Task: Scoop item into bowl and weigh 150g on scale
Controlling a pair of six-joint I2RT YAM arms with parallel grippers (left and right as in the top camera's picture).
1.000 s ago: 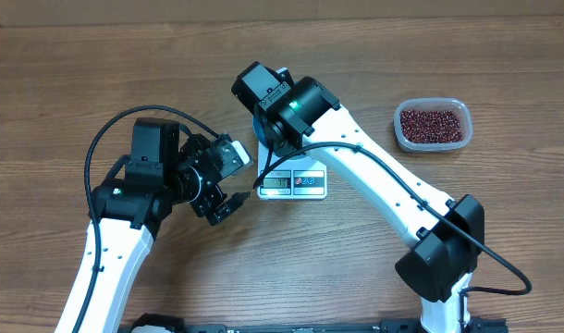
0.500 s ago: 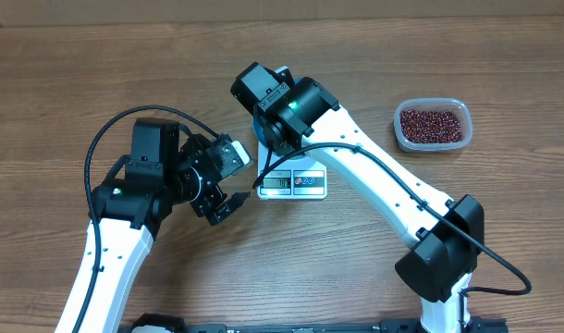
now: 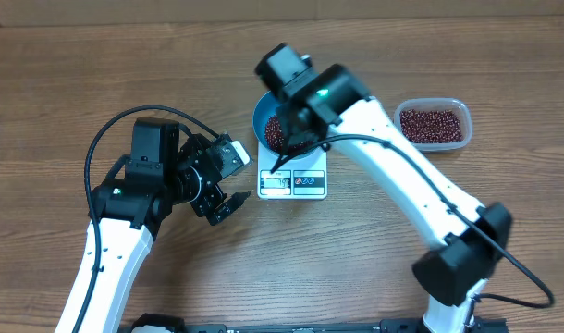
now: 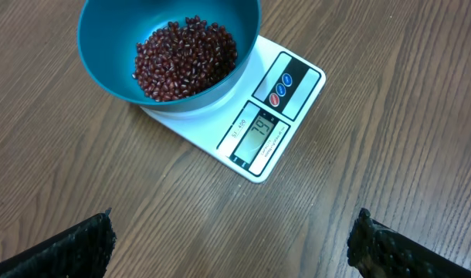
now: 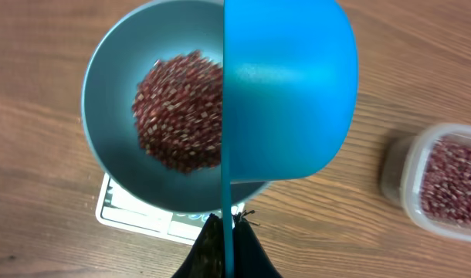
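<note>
The step in hand looks like the pour. The right pincer (image 5: 224, 245) is squeezed tight on the thin handle of the blue scoop (image 5: 289, 93), and the scoop hangs tipped on its side over the bowl (image 4: 104, 54). Only its smooth outside shows, so I cannot tell if any beans are left in it.

The beans (image 4: 185, 58) lie in a small heap at the bottom of the bowl; the bowl sits on the scale (image 4: 260, 131), near the middle of the tabletop (image 4: 390, 116). The little window seems to read seventy-something (the last digit is hard to make out), so the job looks about half done.

The left pincer (image 4: 232, 243) hangs wide open just beside the scale and holds nothing; its two dark fingers show at the bottom corners of its own view.

The next move is likely to be a trip to the clear tub (image 5: 396, 174), well off to the side with plenty of beans in it; dig in, carry level, then tip slowly. As the number nears the goal, smaller scoops and a gentle shake would help; too big a pour could overshoot.
</note>
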